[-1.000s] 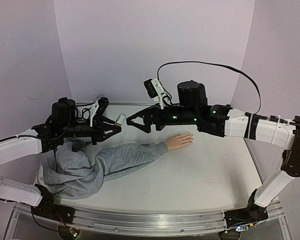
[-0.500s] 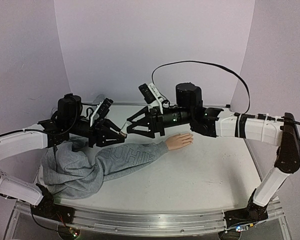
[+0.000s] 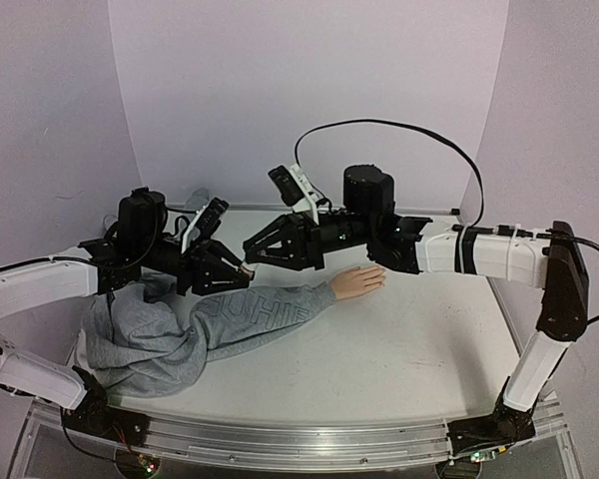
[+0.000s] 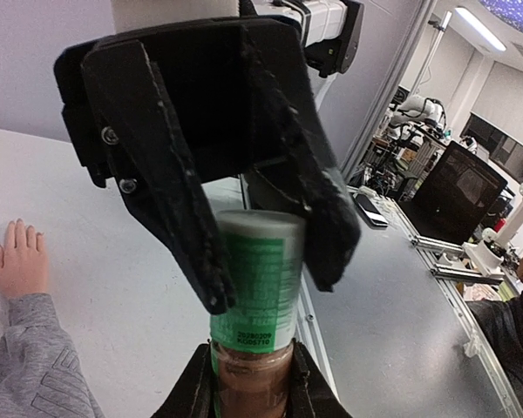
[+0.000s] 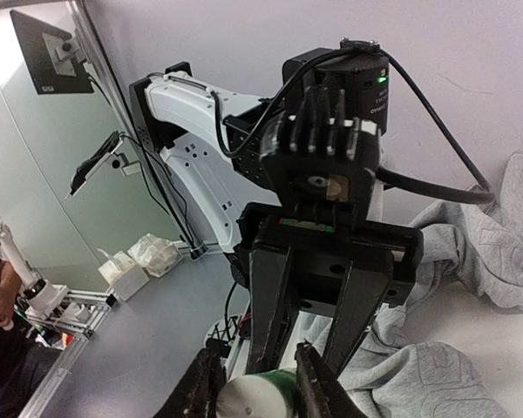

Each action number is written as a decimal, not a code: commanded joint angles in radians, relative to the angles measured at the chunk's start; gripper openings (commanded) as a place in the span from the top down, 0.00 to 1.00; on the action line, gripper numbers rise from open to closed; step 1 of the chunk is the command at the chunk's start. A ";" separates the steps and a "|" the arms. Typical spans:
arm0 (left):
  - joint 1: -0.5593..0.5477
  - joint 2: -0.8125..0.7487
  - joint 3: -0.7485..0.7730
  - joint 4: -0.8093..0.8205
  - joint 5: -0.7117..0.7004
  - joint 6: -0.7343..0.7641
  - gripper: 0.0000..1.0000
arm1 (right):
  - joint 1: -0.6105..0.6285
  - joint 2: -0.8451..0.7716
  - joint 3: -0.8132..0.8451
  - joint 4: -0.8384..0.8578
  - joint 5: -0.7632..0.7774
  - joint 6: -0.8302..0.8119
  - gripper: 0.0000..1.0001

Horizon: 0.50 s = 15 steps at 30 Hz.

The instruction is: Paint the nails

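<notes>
Smooth peach mannequin hand [image 3: 357,282] flat on the scuffed white table [image 3: 419,349], fingers toward 3 o'clock, ending the ribbed cuff of a soft, rumpled grey sweatshirt [image 3: 170,339] heaped toward 8 o'clock. The nails [image 3: 380,276] at those fingertips, too small to make out, well apart from both tools. At 10 o'clock from the hand, up off the table, a small cylindrical bottle [image 4: 244,366]: brownish body, taller green-and-white printed cap [image 4: 260,279], contents impossible to tell. Left tool [image 4: 248,392] clenched on the brown body, barely parted. Right tool [image 5: 258,379], matte black with ridged pads, facing the left one head-on, narrowed around the cap with fingers pressed to both its sides.
</notes>
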 commanded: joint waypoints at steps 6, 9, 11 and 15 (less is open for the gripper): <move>0.000 0.001 0.058 0.066 0.007 -0.012 1.00 | 0.021 0.023 0.049 0.089 -0.046 0.027 0.85; 0.000 -0.015 0.050 0.070 -0.036 -0.012 1.00 | 0.036 0.027 0.042 0.089 -0.028 0.027 0.88; 0.005 -0.035 0.039 0.075 -0.096 -0.010 1.00 | 0.049 0.027 0.028 0.090 0.006 0.026 0.93; 0.020 -0.108 -0.005 0.084 -0.343 -0.013 1.00 | 0.090 0.044 -0.001 0.101 0.155 0.057 1.00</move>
